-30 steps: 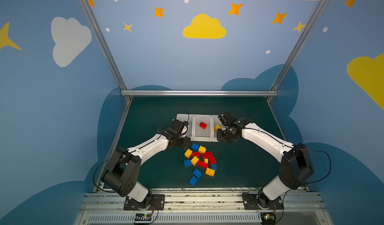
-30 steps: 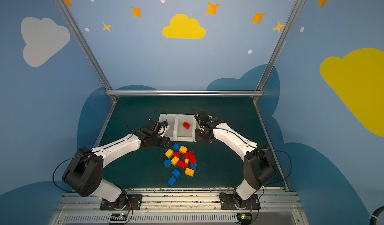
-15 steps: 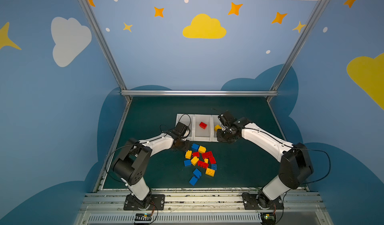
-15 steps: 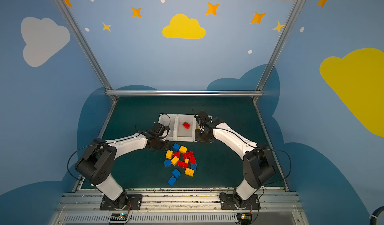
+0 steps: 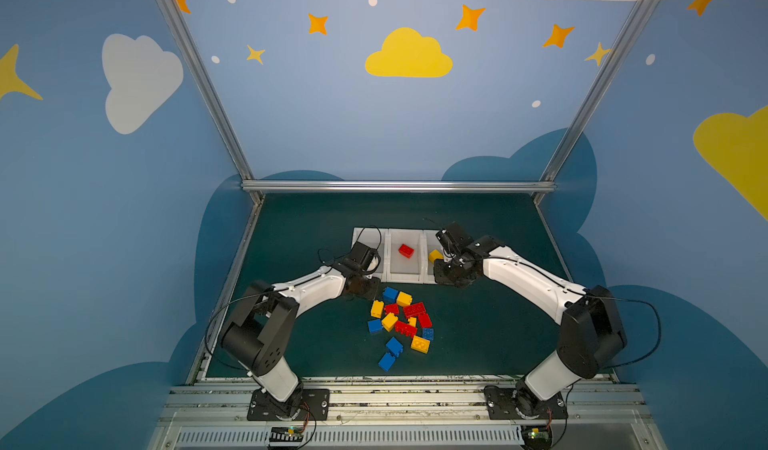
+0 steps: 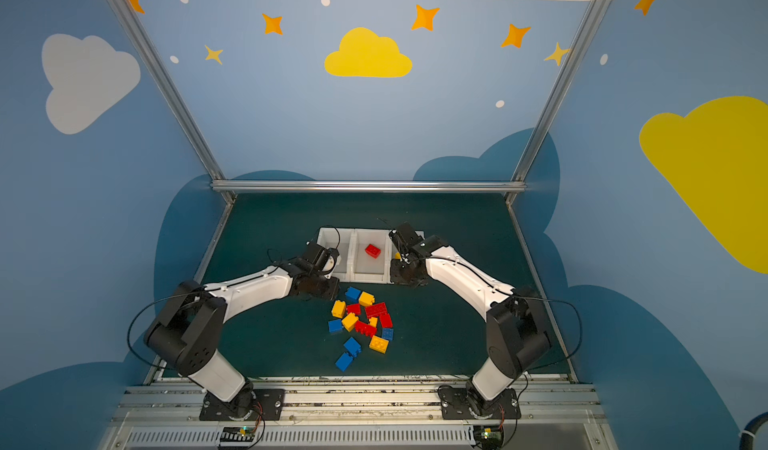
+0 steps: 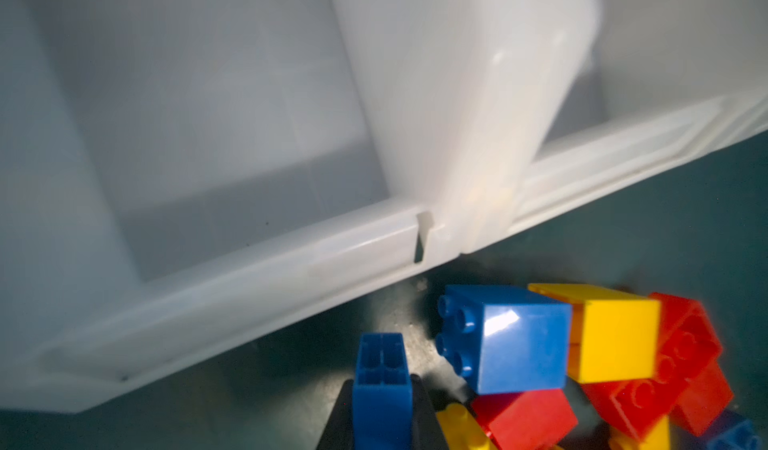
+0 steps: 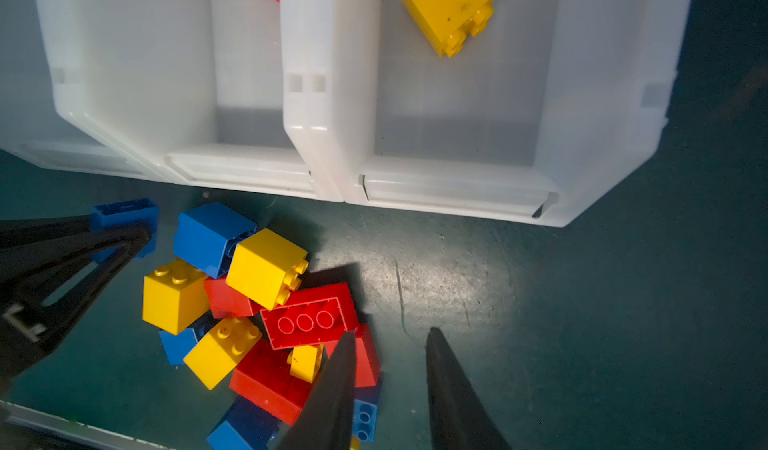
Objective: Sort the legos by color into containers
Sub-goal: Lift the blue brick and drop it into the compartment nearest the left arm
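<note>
a: left end effector [image 7: 381, 389] status?
b: clamped on 1 narrow blue brick [image 7: 381, 360], hollow underside facing the wrist camera. it sits just in front of the left bin [image 7: 249, 269] lip, right beside the pile [image 5: 401, 323].
a: brick off the tabletop [image 5: 478, 335]?
b: can't tell from these views.
a: right end effector [image 8: 388, 340]?
b: jaws a narrow gap apart, nothing between them. it hangs low over bare tabletop on the right arm's side of the pile, in front of the right bin [image 8: 602, 94].
a: containers [image 6: 368, 278]?
b: 3 white ones joined in a row, just behind the pile. middle bin [image 5: 405, 269] has 1 red brick [image 5: 406, 250]. right bin has 1 yellow brick [image 8: 449, 7].
a: rest of the legos?
b: loose on the tabletop, with red, blue and yellow mixed and some lying on each other. 2 blue bricks [image 5: 394, 346] lie slightly apart on the near side.
</note>
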### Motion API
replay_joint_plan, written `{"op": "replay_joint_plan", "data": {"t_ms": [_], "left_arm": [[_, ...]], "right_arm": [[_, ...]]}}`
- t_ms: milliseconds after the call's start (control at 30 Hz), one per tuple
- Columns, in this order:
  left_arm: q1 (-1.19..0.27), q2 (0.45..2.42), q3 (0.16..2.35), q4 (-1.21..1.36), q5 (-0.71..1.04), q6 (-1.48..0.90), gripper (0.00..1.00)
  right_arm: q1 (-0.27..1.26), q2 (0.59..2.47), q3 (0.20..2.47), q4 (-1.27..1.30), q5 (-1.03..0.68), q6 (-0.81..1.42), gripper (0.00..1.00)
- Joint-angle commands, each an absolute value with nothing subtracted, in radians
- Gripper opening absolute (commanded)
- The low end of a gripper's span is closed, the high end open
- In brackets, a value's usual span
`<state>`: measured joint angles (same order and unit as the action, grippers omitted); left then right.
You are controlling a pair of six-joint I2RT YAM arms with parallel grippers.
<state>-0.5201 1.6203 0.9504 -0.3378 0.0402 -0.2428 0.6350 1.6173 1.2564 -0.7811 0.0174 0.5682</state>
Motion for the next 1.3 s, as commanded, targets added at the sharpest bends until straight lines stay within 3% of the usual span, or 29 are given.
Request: {"op": "replay_joint_plan", "data": {"t_ms": [0,367,433,533,700,1067,1267], "left_arm": [[-0.516,1.565,1.011,-0.351,-0.014,-0.239,0.17],[-0.428,1.756,1.241,-0.385,0.033,-0.158,0.2],[-0.428,1.77,1.244,-0.375,0.037,-0.163,0.24],[-0.428,1.775,1.241,-0.371,0.025,-0.177,0.41],[-0.428,1.751,1.226,-0.367,0.0,-0.181,0.51],[-0.406,1.609,1.129,-0.364,-0.01,-0.213,0.55],[-0.385,1.461,1.01,-0.373,-0.048,-0.259,0.56]], "right_arm": [[0.635,1.605,1.248,-0.79,0.026,0.572,0.3],[0.637,1.593,1.247,-0.795,0.03,0.571,0.29],[0.636,1.59,1.245,-0.795,0.033,0.569,0.29],[0.635,1.594,1.25,-0.799,0.032,0.566,0.29],[0.636,1.601,1.253,-0.789,0.019,0.563,0.29],[0.68,1.665,1.301,-0.785,-0.014,0.522,0.34],[0.737,1.748,1.356,-0.781,-0.03,0.509,0.43]]}}
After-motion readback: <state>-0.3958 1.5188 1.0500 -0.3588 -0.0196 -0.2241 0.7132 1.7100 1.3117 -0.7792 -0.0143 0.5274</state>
